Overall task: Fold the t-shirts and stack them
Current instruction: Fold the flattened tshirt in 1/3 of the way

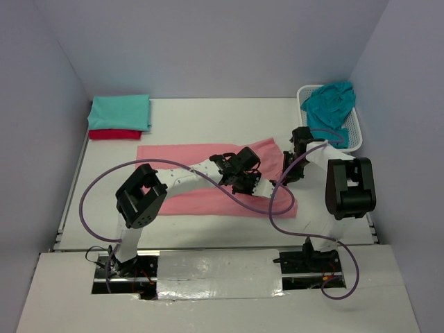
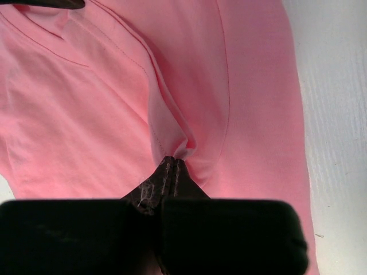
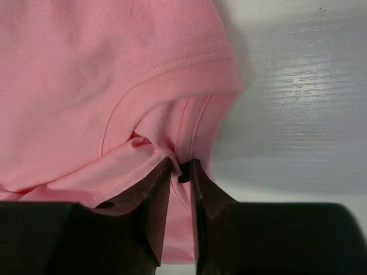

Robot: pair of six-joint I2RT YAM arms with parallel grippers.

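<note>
Pink shirt [image 1: 166,154] is spread mid-frame on the surface [image 1: 208,118], long axis left to right. A fold near its right end is pinched by the left claw [image 2: 175,163]; the right claw [image 3: 182,167], just beyond at the collar, is seen slightly parted.

The salmon pink plain cloth t-shirt [image 1: 173,154]: uniform pink, no print, stitching the same pink. The light mint-teal folded cloth shirt [image 1: 119,111]: solid colour. The crimson red cloth shirt [image 1: 114,134]: solid. The darker teal-blue cloth shirt [image 1: 331,104]: solid. The white plastic lattice basket [image 1: 355,135]: open grid pattern. The flat table top [image 1: 208,118]: white, faint grey streaks. The jointed robot arms [image 1: 142,198]: black and white. The looped cables [image 1: 81,202]: purple.
</note>
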